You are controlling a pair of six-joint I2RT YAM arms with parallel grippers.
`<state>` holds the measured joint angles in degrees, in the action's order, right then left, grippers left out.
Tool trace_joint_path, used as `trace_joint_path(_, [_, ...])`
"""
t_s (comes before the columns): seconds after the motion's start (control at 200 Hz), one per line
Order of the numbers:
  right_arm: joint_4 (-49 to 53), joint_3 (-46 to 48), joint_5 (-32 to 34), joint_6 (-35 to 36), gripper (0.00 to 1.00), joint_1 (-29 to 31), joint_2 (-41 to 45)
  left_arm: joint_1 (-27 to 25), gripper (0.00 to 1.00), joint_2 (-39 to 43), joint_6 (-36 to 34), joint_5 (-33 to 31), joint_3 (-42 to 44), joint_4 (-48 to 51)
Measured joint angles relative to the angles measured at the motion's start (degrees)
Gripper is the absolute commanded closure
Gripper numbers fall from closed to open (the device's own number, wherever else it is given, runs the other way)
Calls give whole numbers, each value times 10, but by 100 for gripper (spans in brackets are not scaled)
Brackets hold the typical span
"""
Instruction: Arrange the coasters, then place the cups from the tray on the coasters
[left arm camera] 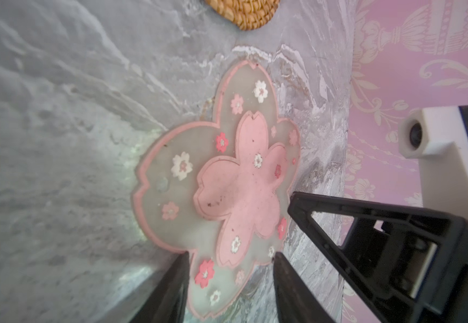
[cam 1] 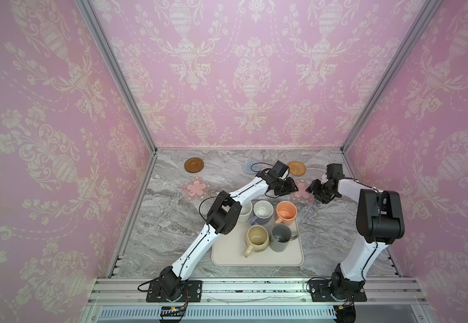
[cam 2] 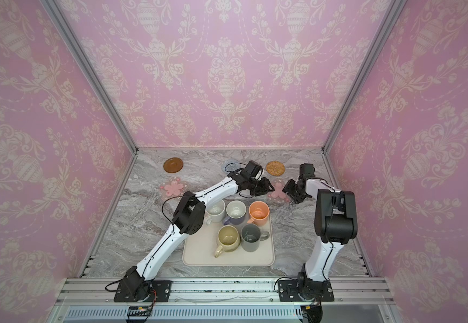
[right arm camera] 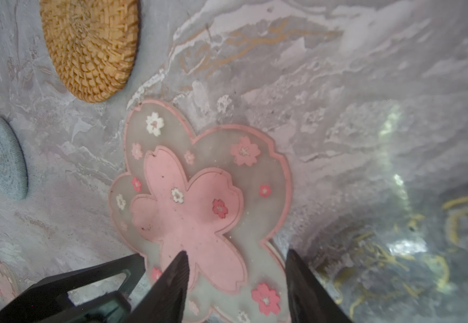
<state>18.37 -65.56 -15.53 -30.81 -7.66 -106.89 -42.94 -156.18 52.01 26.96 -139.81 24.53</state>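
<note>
With jaws apart, the left gripper (cam 1: 296, 188) and right gripper (cam 1: 309, 190) crowd one pink flower coaster (cam 1: 302, 193) at the tray's (cam 1: 227, 258) one o'clock, so they may clash or drag it askew.

1. The left arm (cam 1: 196, 246) leans far forward and across the middle. Its elbow (cam 1: 223, 214) is raised, and the forearm runs on to the wrist.
2. The left gripper (cam 1: 294, 187) tilts down, pointing at the right gripper (cam 1: 309, 190).
3. Its two fingers (left arm camera: 176, 290) stand apart, with nothing pinched between them.
4. The right arm (cam 1: 361, 251) rises steeply from its base and folds sharply at the elbow (cam 1: 379, 215). Its forearm runs toward the middle.
5. The right gripper faces the left gripper, tips near but apart.
6. The right gripper's fingers (right arm camera: 171, 285) also stand apart and hold nothing.
7. In each wrist view, one finger of the opposite gripper shows just beside the gripper's own fingertips.
</note>
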Motion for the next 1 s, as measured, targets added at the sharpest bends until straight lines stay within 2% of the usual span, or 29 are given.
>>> trace_joint_path(0.41, [0,-2,-11,0,43,-9,-3,0,49,-7,-1,-5,-11,2])
trace_joint_path(0.61, [0,-20,-20,0,43,-12,-15,9,49,1,-32,-16,-11,31])
trace_joint_path(1.001, [-1,-21,-31,-1,43,-13,-16,79,49,119,-143,-65,7,121])
